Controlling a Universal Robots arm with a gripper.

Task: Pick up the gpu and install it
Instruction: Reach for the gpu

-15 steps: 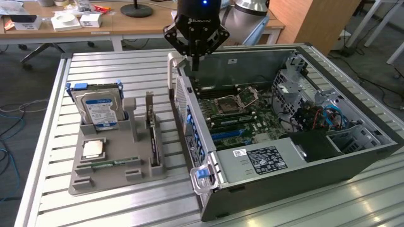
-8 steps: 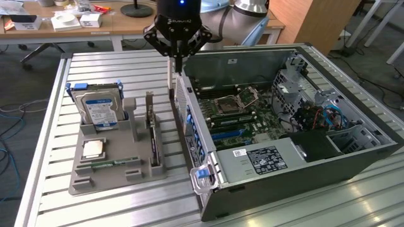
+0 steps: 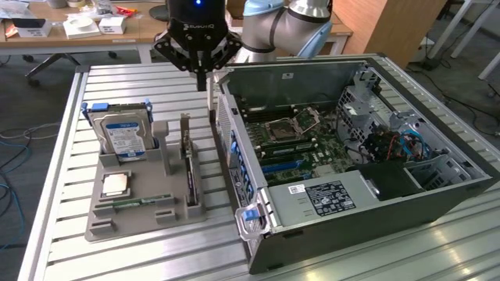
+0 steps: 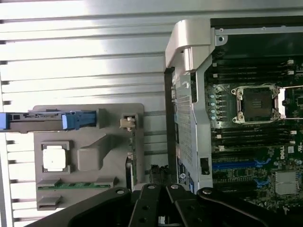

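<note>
Hovering clenched and empty, the gripper [image 3: 201, 82] has yet to grasp the gpu [image 3: 188, 164], which stands on edge in the grey holder tray [image 3: 133, 221] beside the open computer case [image 3: 375, 216], uninstalled

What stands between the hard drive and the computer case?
In the exterior view, the gpu stands on edge in the gray holder, between the hard drive and the open computer case.

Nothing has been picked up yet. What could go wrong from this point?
1. The gripper is shut. Coming down like that, it would likely strike the thin top edge of the gpu instead of straddling it.
2. The gpu stands on edge in the grey holder, close to the side wall of the computer case. A finger could catch that wall.
</note>
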